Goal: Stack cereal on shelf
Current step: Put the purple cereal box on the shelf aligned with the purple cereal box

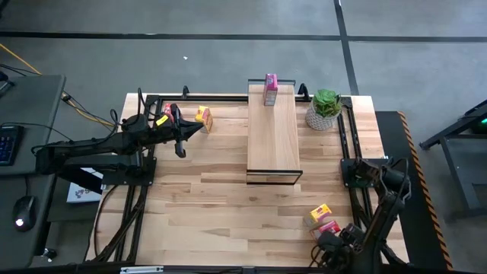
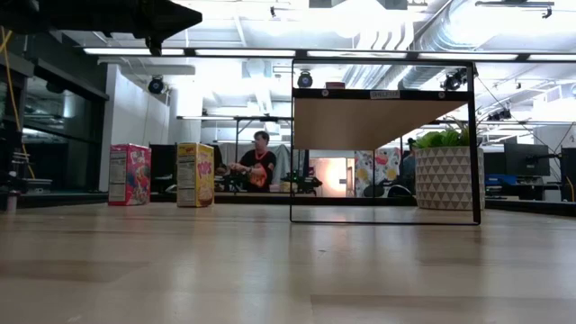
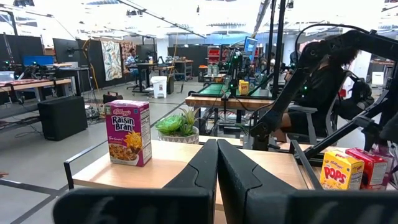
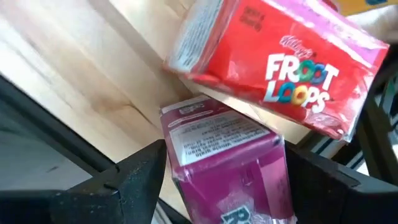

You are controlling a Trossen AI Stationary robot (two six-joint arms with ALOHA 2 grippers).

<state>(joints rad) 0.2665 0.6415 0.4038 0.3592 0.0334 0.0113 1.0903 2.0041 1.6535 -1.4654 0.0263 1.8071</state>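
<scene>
A magenta cereal box stands upright on the far end of the light-wood shelf; it also shows in the left wrist view. A red box and a yellow box stand on the table at the far left. My left gripper is shut and empty, raised near them. At the near right, a yellow box and a red Froot Loops box sit beside a second magenta box. My right gripper is part open around this magenta box. My right gripper does not yet grip the magenta box, which sits near its top end between the two fingers. The fingers come from the table's near side, slanting down. The box's lower part is out of view, so whether it rests on the table cannot be told.
A green potted plant in a white pot stands at the far right, beside the shelf. The shelf's dark frame rises at the table's middle. A wide stretch of bare tabletop lies between the arms. People sit in the room behind the table.
</scene>
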